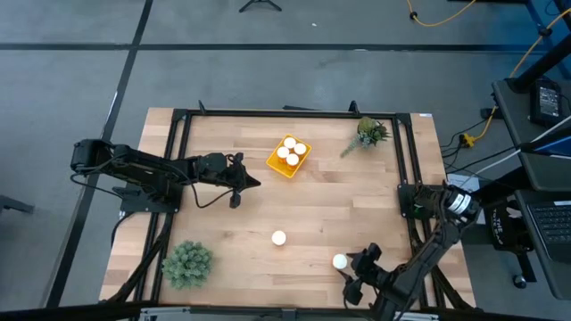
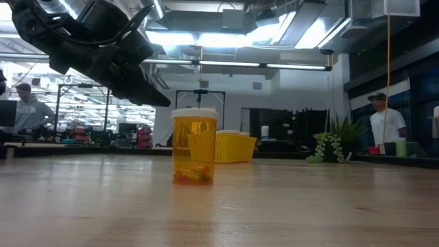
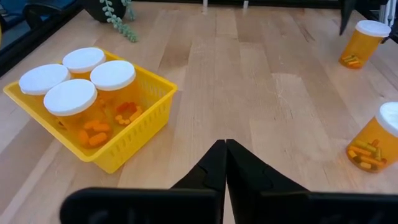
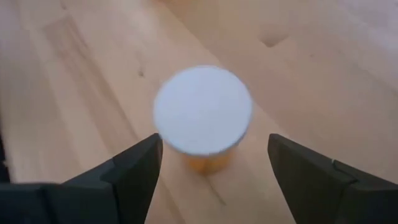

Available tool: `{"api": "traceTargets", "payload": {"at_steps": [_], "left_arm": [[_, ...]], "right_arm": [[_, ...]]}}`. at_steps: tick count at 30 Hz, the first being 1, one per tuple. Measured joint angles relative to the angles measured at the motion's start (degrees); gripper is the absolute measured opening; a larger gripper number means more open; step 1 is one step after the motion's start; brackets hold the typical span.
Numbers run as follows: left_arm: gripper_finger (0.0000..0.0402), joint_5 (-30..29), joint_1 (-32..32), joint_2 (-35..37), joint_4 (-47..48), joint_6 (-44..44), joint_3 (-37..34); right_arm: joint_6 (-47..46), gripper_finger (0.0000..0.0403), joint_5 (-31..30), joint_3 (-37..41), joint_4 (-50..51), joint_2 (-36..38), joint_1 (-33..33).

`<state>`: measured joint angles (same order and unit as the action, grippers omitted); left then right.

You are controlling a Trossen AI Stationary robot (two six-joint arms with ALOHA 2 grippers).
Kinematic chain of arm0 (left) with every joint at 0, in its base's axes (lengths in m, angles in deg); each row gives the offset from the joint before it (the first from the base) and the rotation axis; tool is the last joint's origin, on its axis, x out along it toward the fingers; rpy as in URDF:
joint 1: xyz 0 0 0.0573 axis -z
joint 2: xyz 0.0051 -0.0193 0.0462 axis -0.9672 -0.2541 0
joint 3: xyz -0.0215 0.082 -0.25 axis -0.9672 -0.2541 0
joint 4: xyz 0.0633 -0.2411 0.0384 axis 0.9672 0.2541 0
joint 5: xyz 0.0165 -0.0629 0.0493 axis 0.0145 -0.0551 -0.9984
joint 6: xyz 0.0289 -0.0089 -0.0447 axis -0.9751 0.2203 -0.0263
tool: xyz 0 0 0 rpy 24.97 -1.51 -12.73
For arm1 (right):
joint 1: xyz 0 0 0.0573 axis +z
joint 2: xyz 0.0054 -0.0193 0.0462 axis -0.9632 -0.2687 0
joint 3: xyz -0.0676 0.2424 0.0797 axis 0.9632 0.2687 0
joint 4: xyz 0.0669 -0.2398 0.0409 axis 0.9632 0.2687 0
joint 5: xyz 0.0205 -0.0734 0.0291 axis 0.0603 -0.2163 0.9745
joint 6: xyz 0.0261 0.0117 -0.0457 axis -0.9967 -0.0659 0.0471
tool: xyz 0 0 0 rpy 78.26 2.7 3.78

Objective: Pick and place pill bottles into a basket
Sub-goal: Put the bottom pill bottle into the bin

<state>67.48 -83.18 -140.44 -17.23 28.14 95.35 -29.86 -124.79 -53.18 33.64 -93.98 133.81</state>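
Note:
The yellow basket [image 1: 287,157] stands at the table's far middle and holds several upright white-capped orange pill bottles [image 3: 78,99]. One bottle [image 1: 278,237] stands upright on the table's middle; it also shows in the low view [image 2: 194,147]. Another bottle [image 1: 340,261] stands near the front right. My right gripper [image 4: 214,158] is open above it, one finger on each side of its white cap [image 4: 202,111], with gaps between. My left gripper [image 3: 225,149] is shut and empty, above the table just left of the basket [image 3: 134,134].
A green plant [image 1: 187,263] sits at the near left corner and a trailing plant [image 1: 368,134] at the far right. A dark frame [image 1: 294,114] runs along the table's edges. Bare wood lies between the basket and the loose bottles. People stand in the room beyond.

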Motion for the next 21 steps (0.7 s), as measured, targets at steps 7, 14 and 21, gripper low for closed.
{"api": "traceTargets", "payload": {"at_steps": [7, 14, 21], "left_arm": [[0.0006, 0.00, 0.00, 0.00, 0.00, 0.01, 0.00], [0.0008, 0.00, 0.00, 0.00, 0.00, 0.02, 0.00], [0.0002, 0.00, 0.00, 0.00, 0.02, 0.02, 0.00]], "right_arm": [[1.77, 0.0294, -0.24, 0.90, -3.54, 0.00, -1.09], [5.78, 0.0294, -0.24, 0.90, -6.05, 0.00, -2.72], [8.56, 0.0294, -0.20, -0.13, -5.35, 0.00, -3.20]]}}
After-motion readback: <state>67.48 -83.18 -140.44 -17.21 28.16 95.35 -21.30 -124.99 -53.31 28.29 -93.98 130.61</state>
